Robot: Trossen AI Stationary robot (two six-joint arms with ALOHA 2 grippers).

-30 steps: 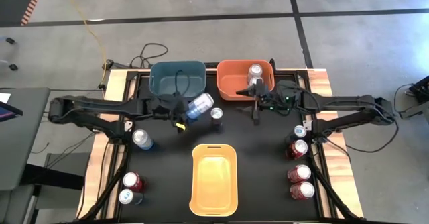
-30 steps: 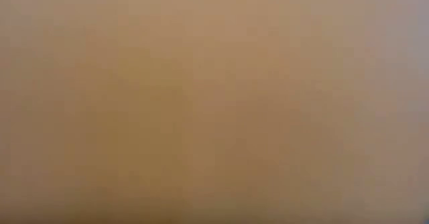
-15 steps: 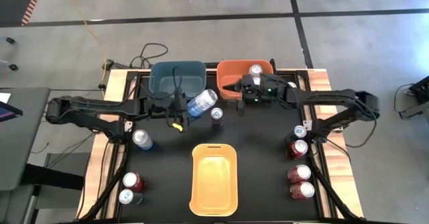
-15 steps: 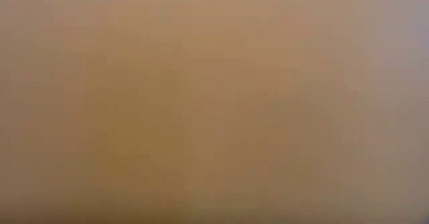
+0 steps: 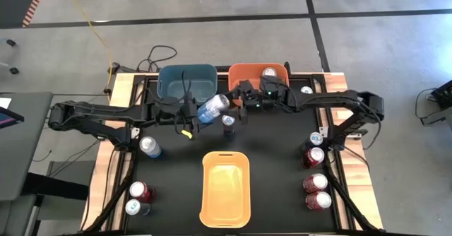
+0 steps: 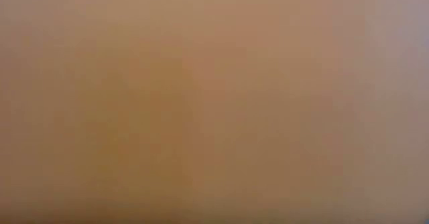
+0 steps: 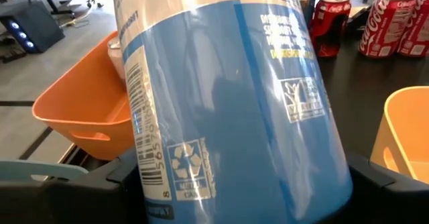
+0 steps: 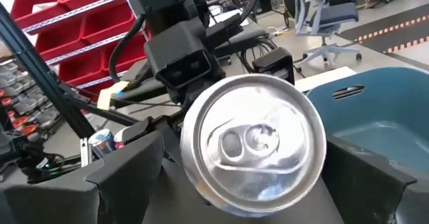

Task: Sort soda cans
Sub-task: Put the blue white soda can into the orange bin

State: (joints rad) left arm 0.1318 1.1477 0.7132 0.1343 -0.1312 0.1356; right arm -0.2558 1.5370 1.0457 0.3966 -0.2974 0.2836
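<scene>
At the near edge of the table, 6 o'clock, there's the yellow bin (image 5: 226, 222). Over at 8 o'clock you've got a red can (image 5: 140, 191) with a blue one (image 5: 135, 208) just beside it, and another blue can (image 5: 150, 148) a bit farther in. At 4 o'clock sit three red cans (image 5: 314, 183), with one more can (image 5: 316, 138) just past them, can't tell its colour.

Mid-table, a lone can (image 5: 228, 121) stands upright. The left gripper (image 5: 201, 114) is clamped around a tilted blue can (image 5: 212, 109), just off the teal bin's corner. The right gripper (image 5: 237, 111) is right next to it, fingers spread wide with a silver can top between them, touching nothing. Honestly can't tell which can that top belongs to.

Far side: teal bin (image 5: 169, 87) at 11 o'clock, orange bin (image 5: 244, 87) at 1 o'clock with a silver can (image 5: 269, 73) inside.
</scene>
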